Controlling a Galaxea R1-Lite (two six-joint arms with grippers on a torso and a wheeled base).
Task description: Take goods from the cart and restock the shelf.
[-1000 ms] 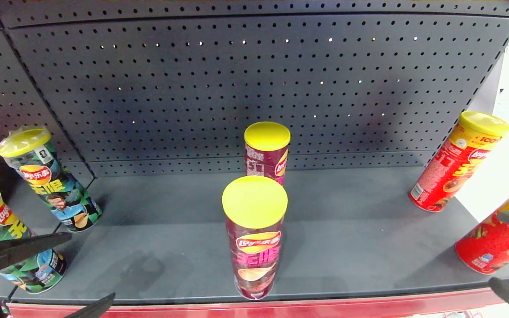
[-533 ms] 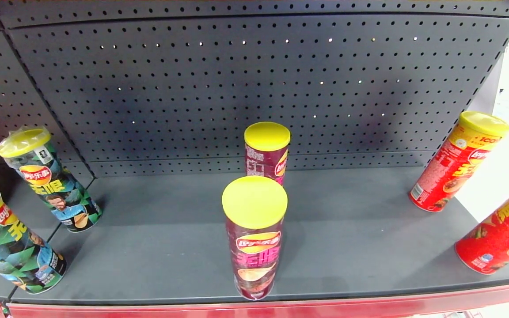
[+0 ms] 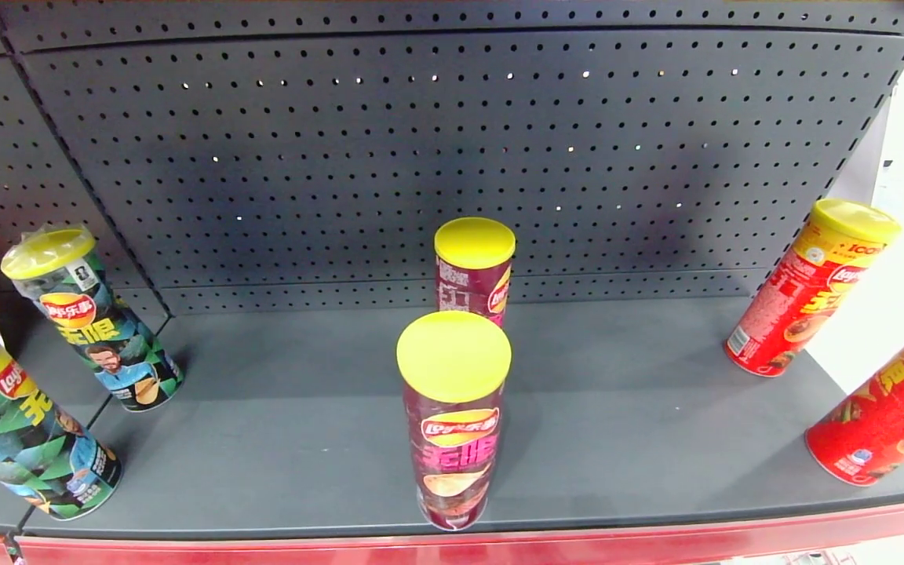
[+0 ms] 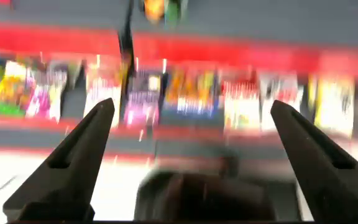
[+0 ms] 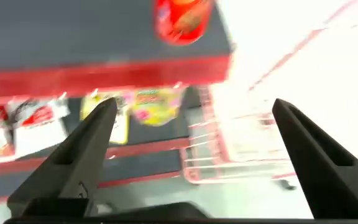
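Observation:
Two maroon crisp cans with yellow lids stand upright mid-shelf, one at the front (image 3: 453, 424) and one behind it (image 3: 474, 267), on the dark grey shelf (image 3: 640, 408). My left gripper (image 4: 192, 104) is open and holds nothing; it faces a lower shelf row of colourful packets (image 4: 185, 93). My right gripper (image 5: 194, 102) is also open and holds nothing. It hangs below the shelf's red front edge (image 5: 104, 78), with a red can (image 5: 182, 18) above it and a wire cart (image 5: 247, 149) off to one side.
Two green cans (image 3: 95, 322) (image 3: 20, 424) stand at the shelf's left, two red cans (image 3: 809, 286) (image 3: 883, 416) at its right. A perforated back panel (image 3: 421, 157) closes the rear. Bare shelf lies either side of the maroon cans. Packets of many colours stand on a lower shelf.
One second ago both grippers' dark fingertips showed in the head view's lower corners; they have since dropped out of it. The head view has shifted very slightly. The cans stand as before.

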